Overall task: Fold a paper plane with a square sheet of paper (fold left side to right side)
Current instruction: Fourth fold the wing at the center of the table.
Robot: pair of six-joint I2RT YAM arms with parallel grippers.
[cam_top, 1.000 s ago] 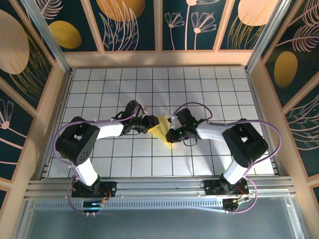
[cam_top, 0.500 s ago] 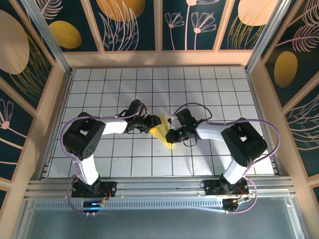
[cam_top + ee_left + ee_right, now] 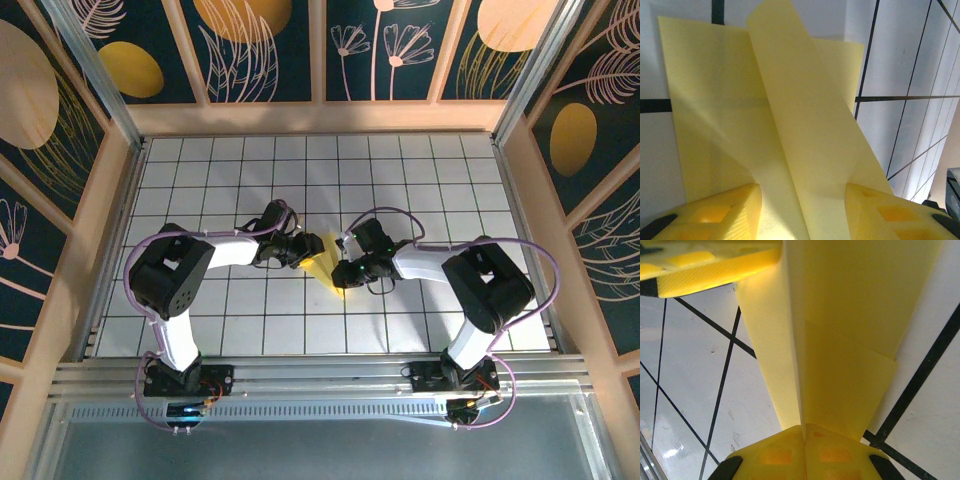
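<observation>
Step in hand: judged from how the paper lies, a flap is being carried from the left side over to the right side, and the crease is not yet pressed flat.
How to do it well: the right end effector [image 3: 803,432] should hold its pinch firm as the anchor so the crease line cannot slide. The left end effector [image 3: 802,210] should bring the raised flap across low and even, match its free edge to the edge beneath, and only then press down along the fold. Pulling against the anchor could tear or skew so thin a sheet.
Right end effector: clenched, its two yellow fingers [image 3: 775,455] pressed together on a folded ridge of the square sheet of paper [image 3: 840,340], which fans out from the pinch. In the overhead view it sits at the paper's right side [image 3: 350,268].
Left end effector: released, its jaws well apart, with the lifted flap running up between the two fingers [image 3: 715,215]. Nothing is pinched, and whether a pad brushes the paper cannot be told. From above it is at the paper's left side [image 3: 300,250].
Square sheet of paper: pale yellow, partly folded, one layer flat and one flap standing up across it [image 3: 790,125]. It lies between the two end effectors near the middle of the counter [image 3: 322,262].
Counter: white tiles with black grid lines [image 3: 200,180], with the sheet's flat layer resting on it.
</observation>
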